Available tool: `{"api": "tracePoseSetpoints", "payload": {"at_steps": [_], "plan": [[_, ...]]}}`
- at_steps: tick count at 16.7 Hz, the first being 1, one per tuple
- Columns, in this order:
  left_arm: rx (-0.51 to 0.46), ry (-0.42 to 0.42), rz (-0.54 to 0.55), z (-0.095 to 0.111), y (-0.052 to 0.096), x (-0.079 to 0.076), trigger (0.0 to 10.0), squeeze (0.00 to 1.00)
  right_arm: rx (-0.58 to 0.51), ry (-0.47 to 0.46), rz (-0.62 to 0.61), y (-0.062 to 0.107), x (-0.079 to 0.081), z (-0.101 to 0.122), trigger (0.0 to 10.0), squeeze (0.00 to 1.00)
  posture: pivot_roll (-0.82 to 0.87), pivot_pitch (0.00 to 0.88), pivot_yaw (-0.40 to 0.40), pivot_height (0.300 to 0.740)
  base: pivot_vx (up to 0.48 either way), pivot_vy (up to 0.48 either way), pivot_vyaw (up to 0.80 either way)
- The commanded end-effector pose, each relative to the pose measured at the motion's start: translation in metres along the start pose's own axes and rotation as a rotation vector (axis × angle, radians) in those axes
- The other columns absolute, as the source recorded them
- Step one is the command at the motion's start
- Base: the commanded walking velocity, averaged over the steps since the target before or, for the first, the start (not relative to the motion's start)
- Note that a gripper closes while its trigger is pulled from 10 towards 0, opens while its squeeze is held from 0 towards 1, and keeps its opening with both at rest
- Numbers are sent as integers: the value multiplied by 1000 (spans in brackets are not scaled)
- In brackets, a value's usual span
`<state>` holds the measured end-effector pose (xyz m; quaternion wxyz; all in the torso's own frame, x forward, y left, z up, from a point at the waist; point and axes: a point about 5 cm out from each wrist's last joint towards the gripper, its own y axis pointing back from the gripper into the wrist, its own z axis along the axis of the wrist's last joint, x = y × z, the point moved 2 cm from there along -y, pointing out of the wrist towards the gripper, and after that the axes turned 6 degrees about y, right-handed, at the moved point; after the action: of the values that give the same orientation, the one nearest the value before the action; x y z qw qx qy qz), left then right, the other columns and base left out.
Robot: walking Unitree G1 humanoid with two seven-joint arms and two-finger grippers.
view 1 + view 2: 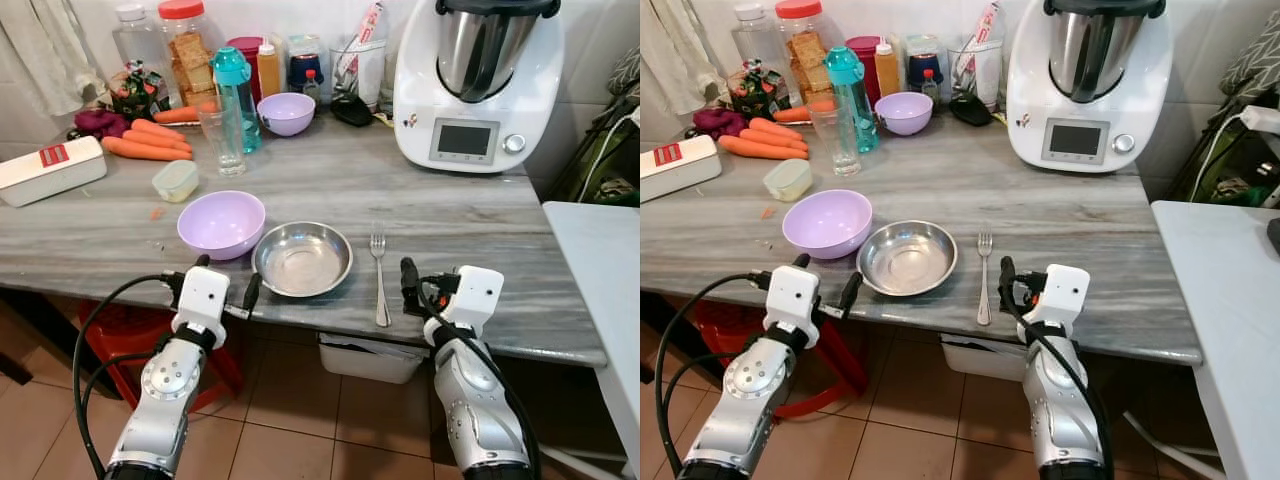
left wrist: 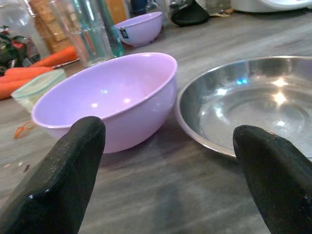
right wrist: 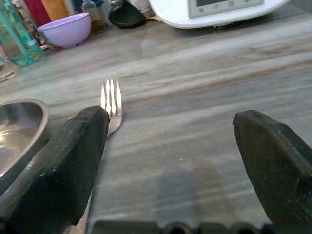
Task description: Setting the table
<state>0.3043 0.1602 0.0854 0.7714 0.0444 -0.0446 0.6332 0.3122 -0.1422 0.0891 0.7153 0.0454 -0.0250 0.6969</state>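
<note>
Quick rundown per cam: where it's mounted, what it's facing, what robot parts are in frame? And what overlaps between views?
Left eye, right eye: head stereo pair, looking down at the counter; both silver arms show, left gripper and right gripper at the near edge.
Left wrist: along open black fingers toward the purple bowl and steel bowl.
Right wrist: along open fingers toward the fork.
Shared: both wrist views catch the steel bowl.
</note>
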Motion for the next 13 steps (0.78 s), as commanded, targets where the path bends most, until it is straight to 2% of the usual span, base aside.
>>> {"api": "tracePoseSetpoints", "payload": {"at_steps": [1,8,13], "plan": [[-8,-21,2,2,-1,1,10000,0,-9,-5,4,-1,0,5,10000,0,63,0,40,740,0,0,-625],[-4,-13,8,-1,-1,-1,10000,0,5,-4,4,0,0,4,10000,0,63,0,40,740,0,0,-732],[-5,-25,23,-1,0,1,10000,0,2,1,3,1,0,3,10000,0,62,0,43,740,0,0,0]]}}
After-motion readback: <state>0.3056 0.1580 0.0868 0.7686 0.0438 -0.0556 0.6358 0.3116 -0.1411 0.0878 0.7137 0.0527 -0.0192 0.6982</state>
